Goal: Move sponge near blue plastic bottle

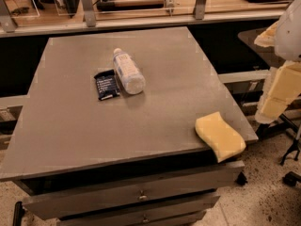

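The pale yellow sponge (pixel 220 136) lies at the front right corner of the grey table (pixel 94 121), partly hanging over the edge. The blue plastic bottle (pixel 127 71) lies on its side near the table's middle, white cap pointing to the back. My gripper (pixel 277 95) is at the right edge of the view, off the table and to the right of it, above and to the right of the sponge, not touching it.
A flat dark packet with white text (pixel 106 84) lies right beside the bottle on its left. Drawers (pixel 136 197) sit under the tabletop. A railing and glass panels (pixel 141 13) run behind the table. A chair base (pixel 291 164) stands at the right.
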`<action>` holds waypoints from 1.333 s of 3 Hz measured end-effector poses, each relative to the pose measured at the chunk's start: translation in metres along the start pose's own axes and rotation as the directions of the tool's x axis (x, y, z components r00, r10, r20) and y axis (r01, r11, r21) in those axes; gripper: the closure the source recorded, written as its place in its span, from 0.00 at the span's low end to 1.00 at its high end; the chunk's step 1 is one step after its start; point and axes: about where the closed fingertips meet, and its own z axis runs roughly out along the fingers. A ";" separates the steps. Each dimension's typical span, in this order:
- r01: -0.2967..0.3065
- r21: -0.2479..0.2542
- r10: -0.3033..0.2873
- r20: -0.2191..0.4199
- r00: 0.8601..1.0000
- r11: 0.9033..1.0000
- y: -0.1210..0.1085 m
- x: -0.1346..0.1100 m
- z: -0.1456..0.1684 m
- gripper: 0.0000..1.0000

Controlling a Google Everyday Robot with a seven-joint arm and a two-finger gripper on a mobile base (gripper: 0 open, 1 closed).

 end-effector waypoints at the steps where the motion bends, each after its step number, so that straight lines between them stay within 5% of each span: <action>1: 0.000 0.000 0.000 0.000 1.000 1.000 0.000 0.000 0.000 0.00; 4: -0.074 -0.142 0.071 -0.028 0.997 0.987 0.045 0.015 0.103 0.00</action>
